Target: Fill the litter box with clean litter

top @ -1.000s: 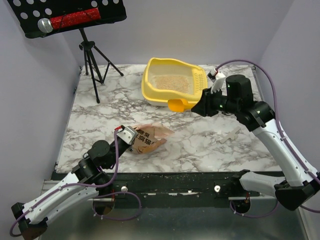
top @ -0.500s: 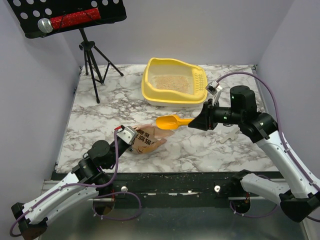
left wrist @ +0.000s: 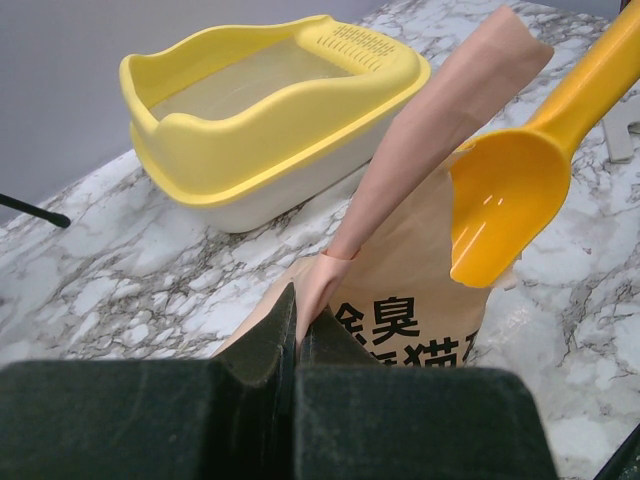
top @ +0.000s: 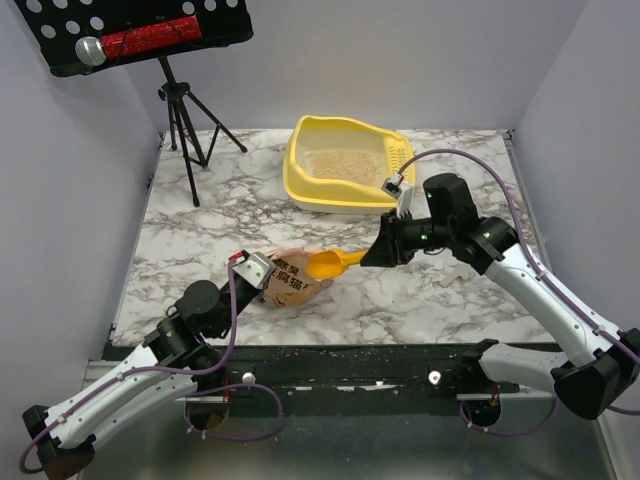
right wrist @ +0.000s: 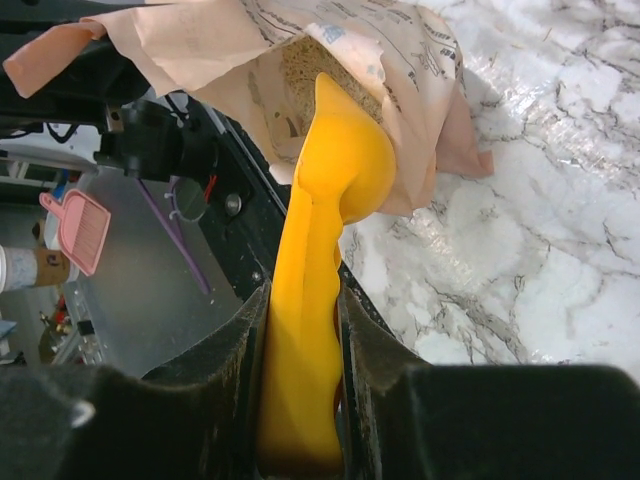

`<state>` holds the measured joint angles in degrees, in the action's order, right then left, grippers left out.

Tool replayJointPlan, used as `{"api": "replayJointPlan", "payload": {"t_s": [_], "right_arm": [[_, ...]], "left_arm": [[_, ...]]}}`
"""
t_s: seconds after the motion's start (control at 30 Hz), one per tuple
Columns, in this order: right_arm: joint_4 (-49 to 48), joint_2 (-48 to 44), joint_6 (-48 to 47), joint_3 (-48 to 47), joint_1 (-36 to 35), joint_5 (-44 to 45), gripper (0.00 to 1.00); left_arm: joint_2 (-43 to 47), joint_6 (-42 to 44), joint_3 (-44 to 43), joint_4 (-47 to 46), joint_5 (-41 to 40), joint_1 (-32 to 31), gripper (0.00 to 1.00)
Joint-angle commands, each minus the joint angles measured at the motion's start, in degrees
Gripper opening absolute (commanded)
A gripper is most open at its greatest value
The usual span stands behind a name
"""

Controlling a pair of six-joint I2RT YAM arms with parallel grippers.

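Observation:
The yellow litter box (top: 298, 185) stands at the back centre of the marble table, with pale clean litter (top: 340, 165) lying in it; the left wrist view shows the litter box (left wrist: 270, 140) too. A tan-pink printed bag (top: 290, 285) lies near the front. My left gripper (top: 256, 272) is shut on the bag's edge (left wrist: 330, 275). My right gripper (right wrist: 303, 290) is shut on the handle of an orange-yellow scoop (right wrist: 330, 190). The scoop's bowl (top: 325, 263) sits at the bag's open mouth, where more beige litter (right wrist: 300, 65) shows. The bowl (left wrist: 505, 205) looks empty.
A black tripod (top: 185, 110) with a perforated tray holding a red-and-silver microphone (top: 140, 40) stands at the back left. A small white piece (top: 447, 272) lies under my right arm. Grey walls close in both sides. A pink dustpan (right wrist: 75, 230) lies below the table's front edge.
My right gripper has carried the scoop from the litter box's front rim leftward and nearer, down to the bag's mouth. My left gripper and the bag have stayed put.

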<state>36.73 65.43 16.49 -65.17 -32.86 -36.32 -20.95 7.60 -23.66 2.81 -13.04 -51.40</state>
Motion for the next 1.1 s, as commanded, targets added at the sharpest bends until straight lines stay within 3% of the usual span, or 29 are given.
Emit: {"api": "replayJointPlan", "payload": {"t_s": [0.0, 0.17, 0.43, 0.6, 0.83, 1.07], "right_arm": [[-1.2, 1.9, -0.4, 1.3, -1.4, 0.6, 0.01], [1.0, 6.6, 1.8, 0.0, -2.0, 3.3, 0.01], [11.0, 16.7, 2.5, -10.3, -2.9, 9.3, 0.01], [11.3, 23.1, 3.6, -13.1, -3.3, 6.7, 0.01], [5.3, 30.6, 6.7, -10.9, -4.1, -0.2, 0.01], [-10.1, 33.8, 15.4, -3.4, -4.7, -4.9, 0.01]], "left_arm": [[1.0, -1.0, -2.2, -6.1, 0.7, -0.4, 0.00], [0.6, -1.0, -2.1, -6.1, 0.9, -0.4, 0.00], [-1.2, -1.3, -2.5, -6.1, 0.9, -0.4, 0.00], [-1.9, -1.4, -2.6, -5.8, 0.4, -0.4, 0.00], [-1.5, -1.3, -2.7, -5.7, -0.1, -0.4, 0.00], [-1.3, -1.2, -2.6, -5.7, -0.2, -0.4, 0.00]]}}
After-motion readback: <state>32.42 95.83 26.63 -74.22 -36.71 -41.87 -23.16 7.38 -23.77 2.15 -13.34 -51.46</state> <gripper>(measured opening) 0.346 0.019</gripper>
